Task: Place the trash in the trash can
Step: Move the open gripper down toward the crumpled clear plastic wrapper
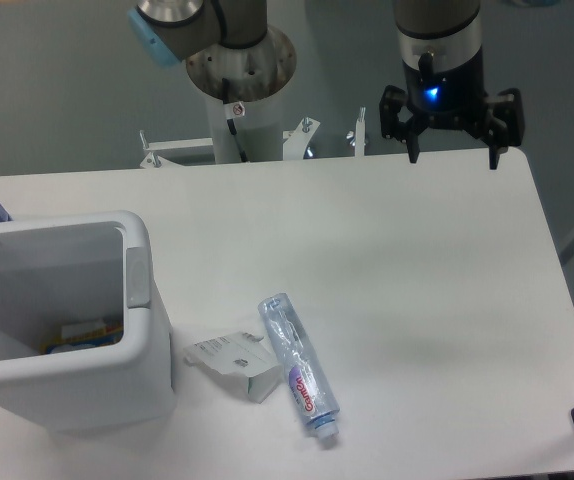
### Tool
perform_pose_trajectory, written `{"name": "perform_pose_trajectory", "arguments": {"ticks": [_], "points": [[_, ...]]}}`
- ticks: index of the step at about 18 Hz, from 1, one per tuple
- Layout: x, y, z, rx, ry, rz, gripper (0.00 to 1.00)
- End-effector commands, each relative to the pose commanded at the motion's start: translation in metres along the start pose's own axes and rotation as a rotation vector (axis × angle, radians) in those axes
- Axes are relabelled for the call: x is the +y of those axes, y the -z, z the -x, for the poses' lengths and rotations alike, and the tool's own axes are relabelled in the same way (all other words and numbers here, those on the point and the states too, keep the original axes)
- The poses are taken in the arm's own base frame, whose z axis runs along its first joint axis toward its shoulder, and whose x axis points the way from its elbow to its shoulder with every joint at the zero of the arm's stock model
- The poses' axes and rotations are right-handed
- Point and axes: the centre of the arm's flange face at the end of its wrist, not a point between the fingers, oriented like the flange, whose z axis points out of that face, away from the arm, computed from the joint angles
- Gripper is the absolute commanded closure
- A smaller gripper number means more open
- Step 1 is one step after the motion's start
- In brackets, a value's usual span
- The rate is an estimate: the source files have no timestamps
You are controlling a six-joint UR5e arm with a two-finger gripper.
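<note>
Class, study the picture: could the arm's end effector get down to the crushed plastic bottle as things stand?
Probably yes. The end effector hangs open at the table's far edge, and the bottle lies uncovered; only the carton touches its side.

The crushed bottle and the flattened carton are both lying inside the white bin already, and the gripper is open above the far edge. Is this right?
Not quite. The camera view shows the crushed bottle and carton on the table beside the bin, not inside. The gripper is open at the far edge.

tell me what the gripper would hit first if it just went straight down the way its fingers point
Probably the bare white table near its far edge. The open gripper points down there, well apart from the crushed bottle, the carton and the trash can. Depth is unclear, so it might pass just behind the edge.
</note>
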Motion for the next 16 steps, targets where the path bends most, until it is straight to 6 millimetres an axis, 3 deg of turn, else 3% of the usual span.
{"name": "perform_pose_trajectory", "arguments": {"ticks": [7, 11, 16], "points": [[-0.002, -0.004, -0.002, 0.007, -0.003, 0.005, 0.0], [-0.002, -0.031, -0.018, 0.059, -0.02, 0.031, 0.0], [-0.019, -0.053, -0.038, 0.105, -0.025, 0.013, 0.0]]}}
